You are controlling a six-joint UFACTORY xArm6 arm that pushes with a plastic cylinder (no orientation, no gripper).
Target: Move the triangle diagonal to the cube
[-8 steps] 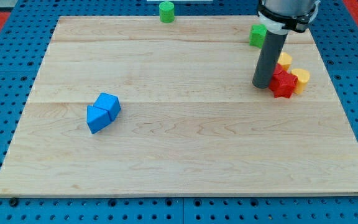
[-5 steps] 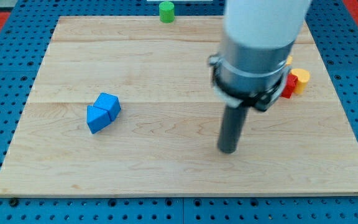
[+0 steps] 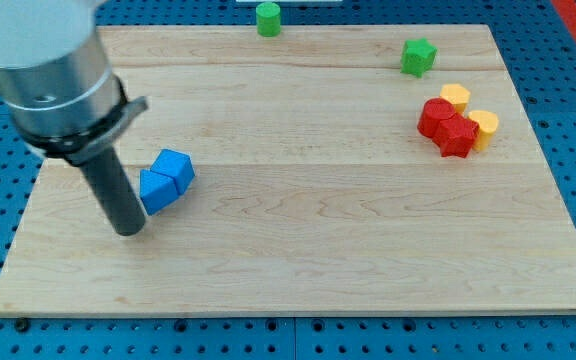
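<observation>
Two blue blocks touch each other at the view's left of the wooden board [image 3: 288,250]. The upper right one looks like a blue cube [image 3: 175,165]. The lower left one looks like a blue triangle [image 3: 154,189]. My tip [image 3: 129,231] rests on the board just below and left of the blue triangle, very close to it; I cannot tell whether they touch. The arm's grey body hides the board's upper left part.
A green cylinder [image 3: 267,18] stands at the board's top edge. A green star block [image 3: 418,56] sits at upper right. Red blocks [image 3: 446,125] and two yellow blocks [image 3: 455,97] [image 3: 484,127] cluster at the right edge.
My tip has swept from beside the red cluster at the right, across the board's middle, to the left beside the blue triangle. The blocks have not moved.
</observation>
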